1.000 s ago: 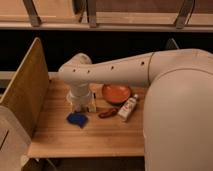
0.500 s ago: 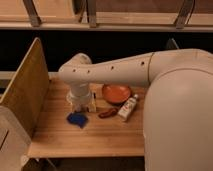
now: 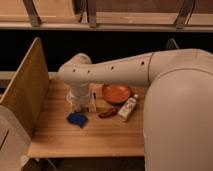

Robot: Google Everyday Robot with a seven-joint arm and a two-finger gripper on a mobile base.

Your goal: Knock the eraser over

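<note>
Gripper [image 3: 81, 105] is low over the table [image 3: 100, 136], at the left-centre of the top, pointing straight down. Whether it's open or closed: can't tell from here.

Can't make out the eraser, so can't tell whether the gripper is touching it. The pale yellowish piece at 3 o'clock is a gripper finger, held above the wood.

Clock directions below are all taken from the gripper:
- 6 o'clock, near: blue object [image 3: 76, 119], flat on the table, irregular shape, can't tell what it is.
- 2 o'clock: orange plate [image 3: 117, 93].
- 4 o'clock: small red-brown item [image 3: 107, 113] lying flat, between the blue object and the bottle.
- 3 to 4 o'clock, further out: white bottle [image 3: 128, 107] with red markings, lying tilted, its upper end near the plate's rim, its lower end just beside the red-brown item.
- 9 o'clock: wooden side panel [image 3: 26, 85] standing upright along the left edge of the table.

Arm [image 3: 115, 70] comes in from 3 o'clock, running level above the plate and bottle, then bends down at a rounded joint directly above the gripper. The robot's big white body [image 3: 180, 115] fills the right side and hides the table's right end.

Dark shelving [image 3: 100, 22] with a pale rail runs across at 12 o'clock, behind the table.
</note>
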